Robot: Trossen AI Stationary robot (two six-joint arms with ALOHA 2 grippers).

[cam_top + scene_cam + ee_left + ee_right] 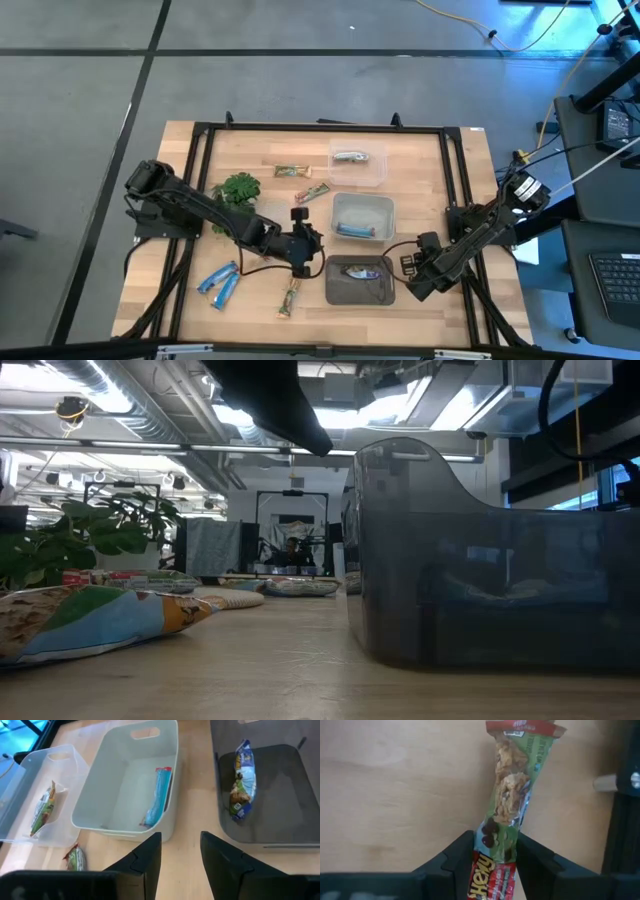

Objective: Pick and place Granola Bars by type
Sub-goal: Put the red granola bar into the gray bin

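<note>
Right pincer hangs part open around a green-and-red bar; left pincer hangs empty.
From above we see the left pincer (312, 243) beside the dark bin (360, 295), the right pincer (403, 268) across it. Left wrist: fingers part open over the table (192, 820), a blue bar (157, 795) in the pale bin (115, 765). Right wrist: the bar (507, 800) between part-open fingers.

Grey floor (300, 90) with dark seams; ceiling strip lights (120, 385); exposed ducts.
</note>
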